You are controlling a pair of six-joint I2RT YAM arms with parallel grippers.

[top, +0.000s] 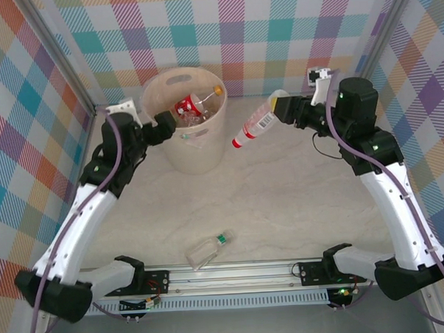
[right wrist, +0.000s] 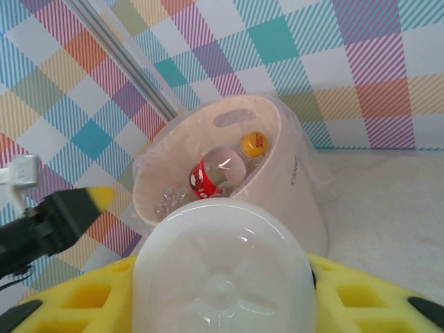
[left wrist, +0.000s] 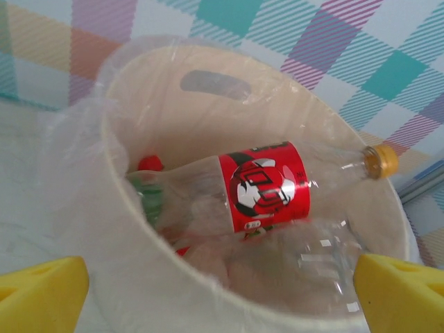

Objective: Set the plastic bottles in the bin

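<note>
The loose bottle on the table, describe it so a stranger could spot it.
Find the rail along the table's near edge. Just beyond its middle, a clear bottle lies on its side, alone. Unlike the bottles in the bin or the held bottle in the right gripper, it has a pale greenish cap and no red label.

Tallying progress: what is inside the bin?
In the bin, a red-labelled bottle with a yellow cap lies atop crumpled clear bottles; a red cap peeks out. Lower layers are covered, so uncountable.
</note>
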